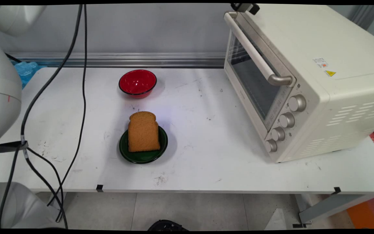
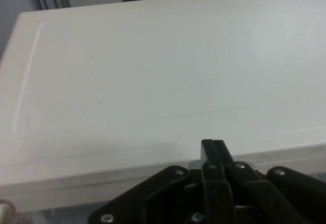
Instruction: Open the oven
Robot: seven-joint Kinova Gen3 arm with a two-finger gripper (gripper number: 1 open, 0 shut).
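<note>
White table w/ grey wall, tiled floor.

— Inspector: Count per kind?
— Arm: On my surface: one toaster oven with four knobs, one red bowl, one green plate, one bread slice.

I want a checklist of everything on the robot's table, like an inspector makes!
Surface: white table, scuffed and marked.
Things: toast slice on a green plate; empty red bowl behind it; cream toaster oven at right, door shut.
Clutter: nothing seen.
Gripper: gripper shut, just above the oven's top front edge, near the handle.
Cables: black cables hang at left.
Surroundings: grey wall, tiled floor.
</note>
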